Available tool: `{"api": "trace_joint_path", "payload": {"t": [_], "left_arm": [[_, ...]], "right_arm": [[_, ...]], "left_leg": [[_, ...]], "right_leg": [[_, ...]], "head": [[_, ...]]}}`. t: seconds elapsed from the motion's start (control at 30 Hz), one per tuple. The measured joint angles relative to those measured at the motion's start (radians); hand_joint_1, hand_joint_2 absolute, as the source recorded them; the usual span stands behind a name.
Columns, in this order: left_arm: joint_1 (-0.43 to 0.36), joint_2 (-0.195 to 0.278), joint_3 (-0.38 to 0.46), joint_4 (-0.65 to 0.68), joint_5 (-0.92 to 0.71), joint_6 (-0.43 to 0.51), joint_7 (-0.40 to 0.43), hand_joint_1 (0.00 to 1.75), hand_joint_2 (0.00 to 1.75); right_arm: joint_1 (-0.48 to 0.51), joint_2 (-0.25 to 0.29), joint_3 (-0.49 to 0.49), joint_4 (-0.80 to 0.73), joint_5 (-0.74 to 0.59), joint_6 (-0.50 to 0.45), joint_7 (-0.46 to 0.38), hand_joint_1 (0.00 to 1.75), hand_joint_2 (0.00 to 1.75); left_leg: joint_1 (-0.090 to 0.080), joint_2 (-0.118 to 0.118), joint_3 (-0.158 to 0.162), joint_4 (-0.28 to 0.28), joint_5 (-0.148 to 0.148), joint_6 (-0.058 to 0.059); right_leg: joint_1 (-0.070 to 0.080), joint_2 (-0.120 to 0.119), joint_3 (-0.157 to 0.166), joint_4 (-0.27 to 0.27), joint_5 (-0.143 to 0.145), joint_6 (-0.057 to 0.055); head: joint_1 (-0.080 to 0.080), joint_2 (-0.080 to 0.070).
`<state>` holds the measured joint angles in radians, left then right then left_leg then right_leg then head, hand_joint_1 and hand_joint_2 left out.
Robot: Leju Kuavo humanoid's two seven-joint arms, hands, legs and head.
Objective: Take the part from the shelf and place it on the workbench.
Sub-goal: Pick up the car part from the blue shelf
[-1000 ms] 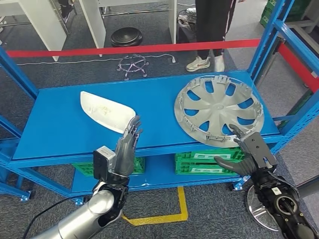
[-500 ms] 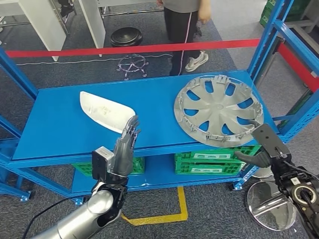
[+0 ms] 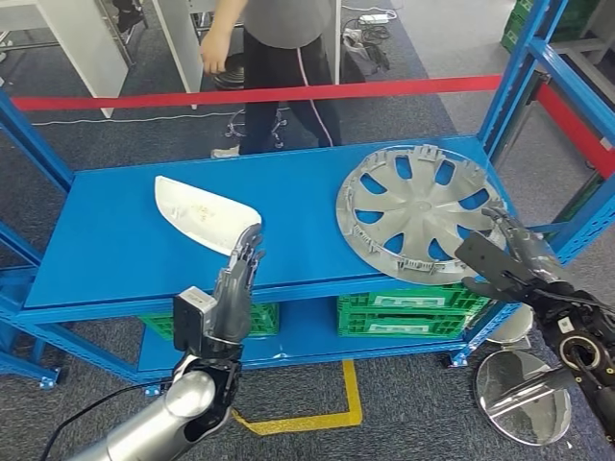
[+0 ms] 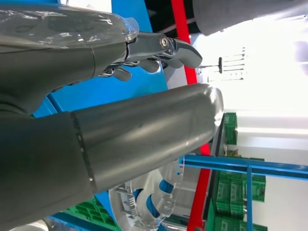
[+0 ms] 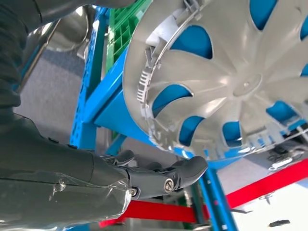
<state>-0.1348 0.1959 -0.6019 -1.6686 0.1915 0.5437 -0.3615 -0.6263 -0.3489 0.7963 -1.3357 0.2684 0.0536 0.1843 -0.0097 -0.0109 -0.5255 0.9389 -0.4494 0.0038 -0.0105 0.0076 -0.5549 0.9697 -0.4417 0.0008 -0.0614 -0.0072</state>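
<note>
A silver hubcap (image 3: 421, 211) lies flat on the right half of the blue shelf (image 3: 109, 250); the right wrist view shows its ribbed rim (image 5: 232, 72) close up. My right hand (image 3: 507, 259) hovers at the hubcap's front right edge with its fingers (image 5: 160, 175) spread and nothing in them, just off the rim. A white curved part (image 3: 203, 213) lies on the shelf's left half. My left hand (image 3: 235, 283) stands upright at the shelf's front edge, just below the white part. Its fingers (image 4: 160, 48) are stretched out and empty.
A person (image 3: 290, 67) walks behind the red tape (image 3: 254, 96) beyond the shelf. Green crates (image 3: 406, 312) sit on the lower level. A shiny round disc (image 3: 519, 394) lies on the floor at the right. Blue uprights (image 3: 522, 67) frame the shelf's right end.
My right hand has swung right and up along the hubcap's front rim. The person behind the tape has walked to the left. My left hand has barely moved.
</note>
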Motion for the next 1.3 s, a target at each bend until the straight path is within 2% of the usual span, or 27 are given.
{"api": "trace_joint_path", "payload": {"t": [0.33, 0.57, 1.03, 1.3], "left_arm": [[0.001, 0.001, 0.008, -0.012, 0.0, -0.02, -0.001, 0.0, 0.0], [0.002, 0.001, 0.009, -0.018, 0.003, -0.028, -0.005, 0.0, 0.0], [0.001, 0.002, 0.009, -0.018, 0.009, -0.036, -0.006, 0.0, 0.0], [0.001, 0.003, 0.01, -0.018, 0.015, -0.041, -0.013, 0.0, 0.0]], "right_arm": [[-0.053, 0.008, 0.073, 0.093, 0.051, 0.089, -0.092, 0.0, 1.75], [-0.067, 0.023, 0.109, 0.178, 0.005, 0.136, -0.142, 0.0, 1.75], [-0.113, 0.031, 0.155, 0.317, -0.033, 0.15, -0.172, 0.0, 1.75], [-0.165, 0.032, 0.17, 0.422, -0.03, 0.176, -0.241, 0.0, 1.75]], "left_leg": [[0.0, -0.001, 0.0, 0.0, 0.0, 0.0], [0.0, -0.001, 0.0, 0.0, 0.0, 0.0], [0.0, 0.0, 0.002, 0.0, 0.0, 0.0], [0.0, 0.0, 0.003, 0.0, 0.001, 0.001]], "right_leg": [[0.0, -0.001, 0.0, 0.0, 0.0, 0.0], [0.0, -0.001, 0.0, 0.0, 0.0, 0.0], [0.0, 0.0, 0.002, -0.001, 0.0, 0.0], [0.0, -0.001, 0.004, -0.001, 0.001, 0.001]], "head": [[0.0, 0.0], [0.0, 0.0], [0.0, 0.0], [0.001, 0.0]]}}
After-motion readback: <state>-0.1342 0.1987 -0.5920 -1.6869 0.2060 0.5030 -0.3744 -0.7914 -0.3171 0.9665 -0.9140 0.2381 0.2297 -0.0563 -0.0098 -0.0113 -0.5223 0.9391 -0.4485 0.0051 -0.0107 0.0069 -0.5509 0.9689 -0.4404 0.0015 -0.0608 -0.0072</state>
